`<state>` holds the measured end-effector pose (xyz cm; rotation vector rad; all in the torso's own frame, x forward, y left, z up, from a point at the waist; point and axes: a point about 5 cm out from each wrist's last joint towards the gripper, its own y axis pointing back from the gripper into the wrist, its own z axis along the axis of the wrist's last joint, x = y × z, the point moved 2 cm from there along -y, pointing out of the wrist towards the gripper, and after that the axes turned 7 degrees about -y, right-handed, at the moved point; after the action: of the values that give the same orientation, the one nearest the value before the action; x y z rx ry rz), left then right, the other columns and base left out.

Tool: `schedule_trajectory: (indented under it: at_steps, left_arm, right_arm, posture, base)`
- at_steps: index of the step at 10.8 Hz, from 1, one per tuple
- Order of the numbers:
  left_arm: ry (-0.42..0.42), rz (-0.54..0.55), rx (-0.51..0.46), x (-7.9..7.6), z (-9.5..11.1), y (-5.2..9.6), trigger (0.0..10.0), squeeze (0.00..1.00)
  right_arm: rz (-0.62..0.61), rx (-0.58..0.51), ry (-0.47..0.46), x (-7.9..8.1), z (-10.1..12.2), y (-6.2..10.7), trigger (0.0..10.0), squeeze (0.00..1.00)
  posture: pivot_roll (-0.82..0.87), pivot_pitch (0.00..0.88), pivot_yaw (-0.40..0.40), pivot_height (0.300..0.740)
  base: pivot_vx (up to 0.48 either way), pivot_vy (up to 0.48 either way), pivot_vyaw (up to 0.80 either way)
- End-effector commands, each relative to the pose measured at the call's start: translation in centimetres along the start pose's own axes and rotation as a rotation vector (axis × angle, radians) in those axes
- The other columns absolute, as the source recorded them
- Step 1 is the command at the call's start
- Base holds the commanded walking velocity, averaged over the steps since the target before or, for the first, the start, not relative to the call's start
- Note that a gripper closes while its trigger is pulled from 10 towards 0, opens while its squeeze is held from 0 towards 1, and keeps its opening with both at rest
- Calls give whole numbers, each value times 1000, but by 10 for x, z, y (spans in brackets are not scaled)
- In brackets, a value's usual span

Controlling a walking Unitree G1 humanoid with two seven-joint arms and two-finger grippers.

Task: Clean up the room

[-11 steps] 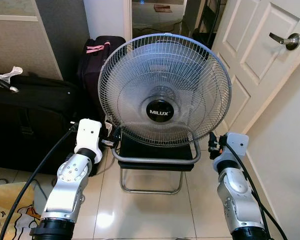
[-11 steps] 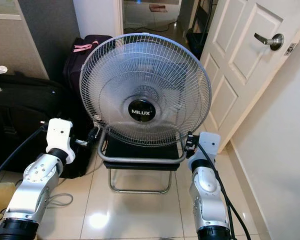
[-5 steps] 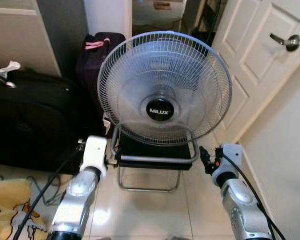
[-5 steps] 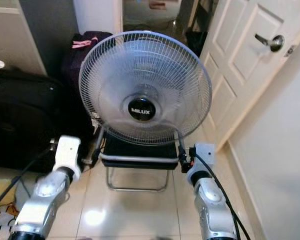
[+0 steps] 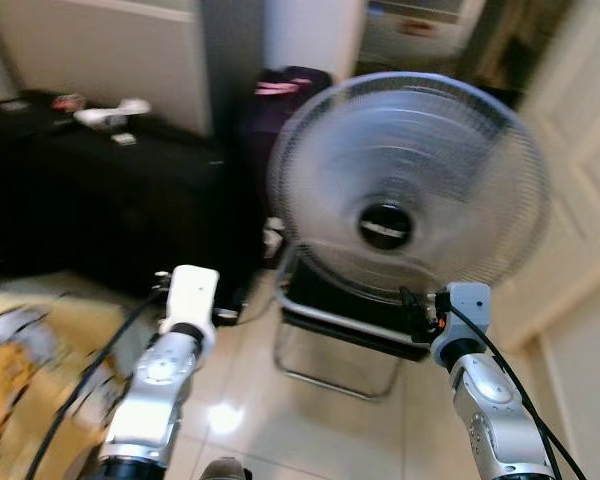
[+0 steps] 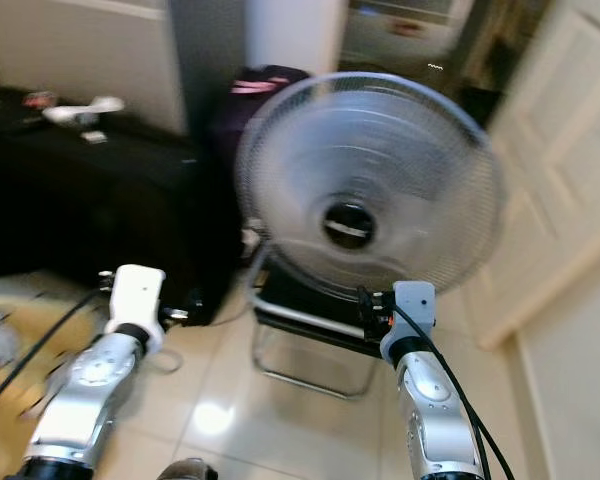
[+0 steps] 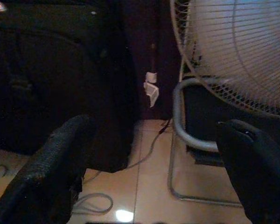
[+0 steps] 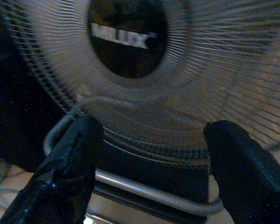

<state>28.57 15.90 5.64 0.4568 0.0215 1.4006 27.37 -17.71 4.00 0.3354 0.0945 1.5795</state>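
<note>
Facing the fan (image 5: 410, 195), both grippers hover with fingers (image 8: 67, 168) spread.

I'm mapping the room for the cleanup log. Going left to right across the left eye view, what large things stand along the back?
Black suitcase → dark bag with a pink tag → floor fan → white door.

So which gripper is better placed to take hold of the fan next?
Probably the right. The right gripper, fingers open, points straight at the fan grille and its metal frame. The left gripper, also open, faces the black suitcase and floor, with the frame off to one side.
</note>
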Motion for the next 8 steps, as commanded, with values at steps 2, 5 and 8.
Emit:
schedule_trajectory:
  at_steps: [2,5,8]
  left_arm:
    - [27,-31,-39,2,9,0,10000,0]
    - [10,23,-125,21,22,11,10000,0]
    - [22,82,-115,39,21,8,10000,0]
  right_arm:
    - [14,-12,-20,-5,7,2,10000,1000]
    - [1,-63,-71,11,6,5,10000,1000]
    - [-22,-95,-77,10,11,-2,10000,1000]
  posture:
    - [27,0,-64,740]
    - [81,0,-48,740]
    - [58,0,-6,740]
  base:
    - [0,0,800]
    - [0,0,800]
    - [0,0,800]
